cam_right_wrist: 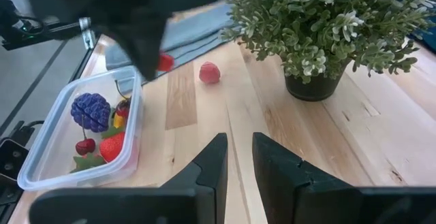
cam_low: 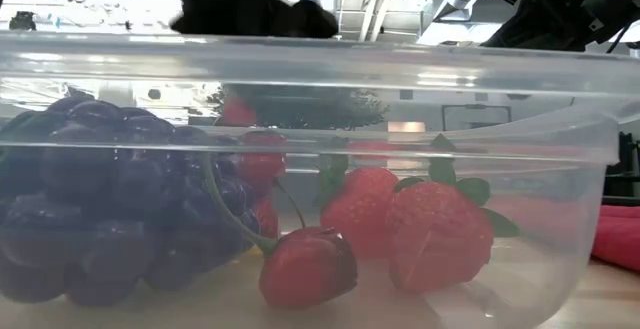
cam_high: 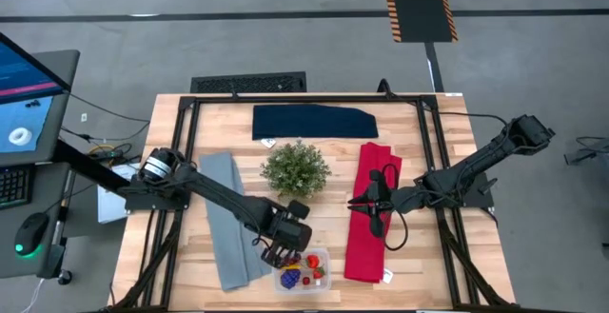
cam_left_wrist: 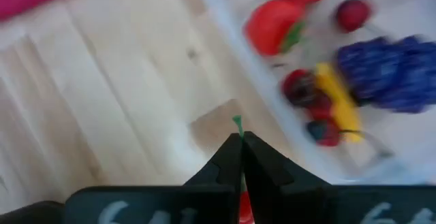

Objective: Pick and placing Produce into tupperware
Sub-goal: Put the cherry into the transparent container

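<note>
Your left pincer (cam_high: 278, 253) is clamped on a small red piece (cam_right_wrist: 165, 62) with a green stem, right beside the tupperware (cam_high: 324, 259) at the worktop's (cam_high: 419, 265) front edge. Inside it: purple grapes (cam_right_wrist: 90, 111), strawberries (cam_low: 438, 235), a cherry (cam_low: 307, 267), a yellow piece (cam_left_wrist: 335, 101). One red berry (cam_right_wrist: 210, 73) lies loose near the potted plant (cam_high: 296, 168). Your right pincer (cam_high: 364, 202) waits over the red cloth (cam_high: 366, 246), fingers slightly apart, holding nothing.
</note>
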Action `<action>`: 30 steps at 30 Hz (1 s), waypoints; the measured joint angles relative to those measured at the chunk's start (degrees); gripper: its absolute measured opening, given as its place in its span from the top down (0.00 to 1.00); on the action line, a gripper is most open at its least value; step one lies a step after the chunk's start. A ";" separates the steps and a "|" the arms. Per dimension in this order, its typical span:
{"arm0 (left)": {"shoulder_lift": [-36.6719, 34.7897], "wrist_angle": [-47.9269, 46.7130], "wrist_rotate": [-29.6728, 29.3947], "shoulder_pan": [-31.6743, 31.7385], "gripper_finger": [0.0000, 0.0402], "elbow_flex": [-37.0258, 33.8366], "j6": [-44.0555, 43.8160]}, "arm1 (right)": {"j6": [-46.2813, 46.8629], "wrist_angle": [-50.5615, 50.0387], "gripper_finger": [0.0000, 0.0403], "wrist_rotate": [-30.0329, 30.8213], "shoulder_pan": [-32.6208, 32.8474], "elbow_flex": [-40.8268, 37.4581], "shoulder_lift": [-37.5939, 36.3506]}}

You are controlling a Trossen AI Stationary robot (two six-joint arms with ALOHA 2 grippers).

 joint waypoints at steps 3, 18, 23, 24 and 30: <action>0.00 -1.90 0.27 -1.82 1.00 2.39 -1.74 | 0.00 -0.01 0.77 0.00 0.00 -0.01 0.00; 0.76 12.45 10.74 -9.16 1.00 3.33 -8.55 | 0.03 0.00 0.77 0.00 0.00 -0.02 0.00; 4.15 12.82 11.57 -9.47 1.00 3.29 -9.80 | 0.42 0.14 0.77 0.00 0.09 -0.03 0.00; 5.18 13.03 11.53 -9.47 1.00 3.29 -9.78 | 0.60 0.40 0.77 0.00 0.08 -0.04 0.00; 7.65 13.07 6.94 -9.25 1.00 3.24 -8.30 | 1.52 0.62 0.77 0.00 0.09 -0.04 0.00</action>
